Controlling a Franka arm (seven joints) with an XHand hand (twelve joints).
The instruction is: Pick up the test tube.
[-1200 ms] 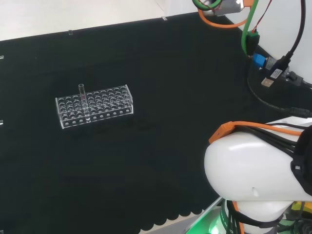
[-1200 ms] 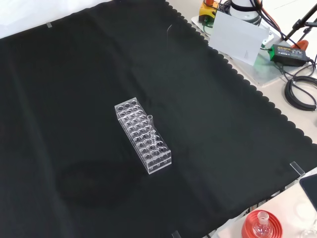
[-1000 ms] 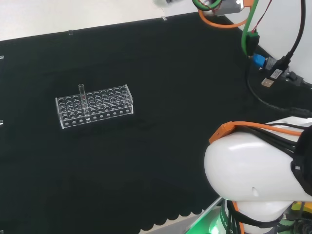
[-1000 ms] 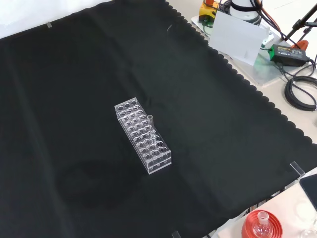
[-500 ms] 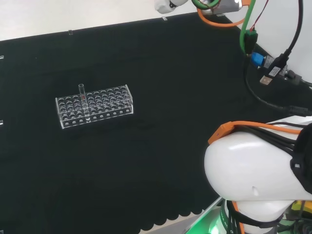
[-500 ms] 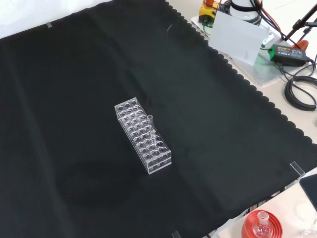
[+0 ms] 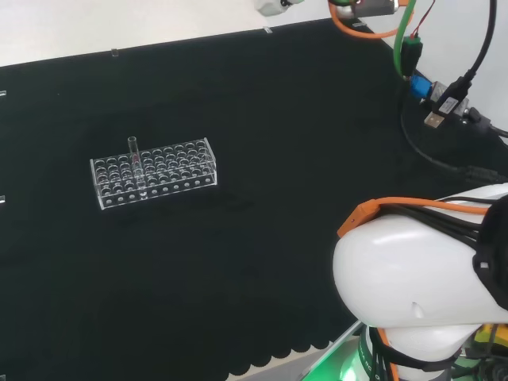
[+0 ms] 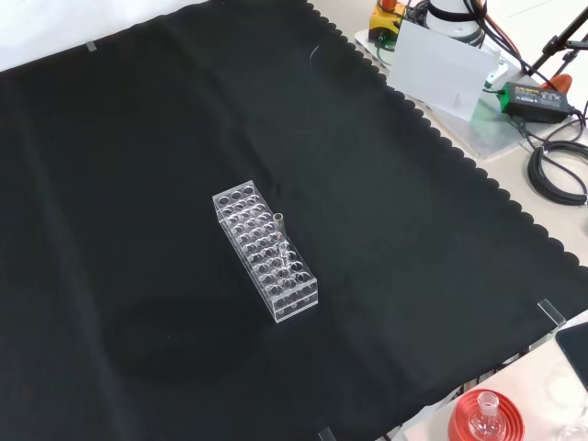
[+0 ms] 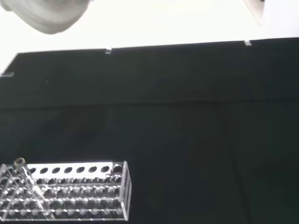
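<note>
Approach step judged in hand; nothing gripped yet. Test tube (image 7: 133, 155) is stood upright in clear rack (image 7: 154, 171), mid-bench. Finger state can't be told. Next: hand lowered over tube w/ fingers spread.

Tube (image 7: 133, 155) stands upright in rack (image 7: 171, 171) on cloth (image 7: 262, 119), toward rack's left end in head view; hand (image 7: 274, 5) high, well right of rack.

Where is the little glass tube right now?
The test tube stands upright in the clear rack on the black cloth, near the rack's left end in the head view.
</note>
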